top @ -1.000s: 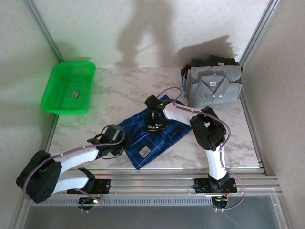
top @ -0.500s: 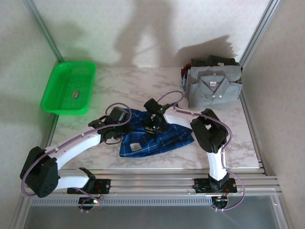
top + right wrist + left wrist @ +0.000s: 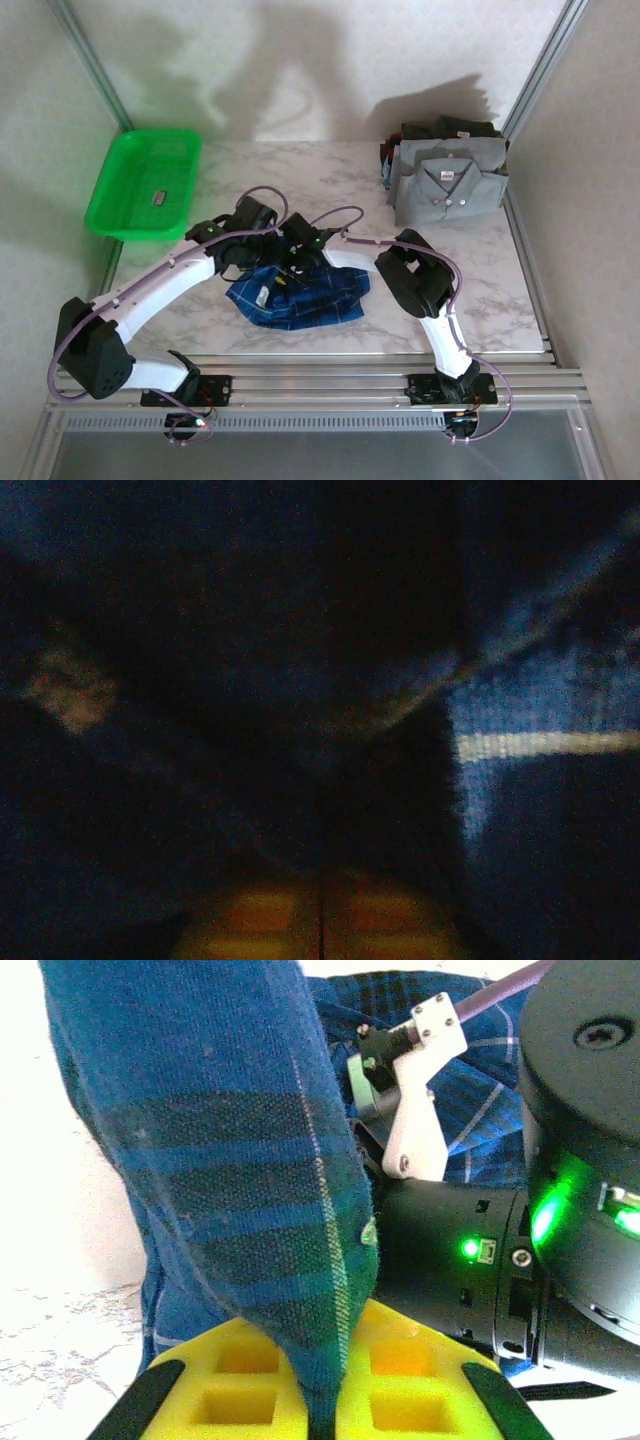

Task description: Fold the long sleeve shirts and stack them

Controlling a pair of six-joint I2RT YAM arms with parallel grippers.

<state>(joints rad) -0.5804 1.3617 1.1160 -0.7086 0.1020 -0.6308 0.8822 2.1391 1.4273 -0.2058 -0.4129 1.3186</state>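
Both grippers clamped on the plaid shirt at the front of the table

From above, the dark blue plaid shirt (image 3: 300,300) lies bunched at the near middle of the marble table (image 3: 500,290). Both arms crowd over its far edge, and their jaws are hidden under the wrists. The left wrist camera settles it: the left gripper (image 3: 322,1405) is pinched tight on a fold of plaid rising between its yellow pads (image 3: 240,1380), with the right arm (image 3: 450,1250) just beside. The right wrist view is dark, the right gripper (image 3: 320,915) clenched with blue cloth pressed in. The grey shirt (image 3: 448,178) tops the stack at the far right corner, and the green basket (image 3: 143,185) sits far left
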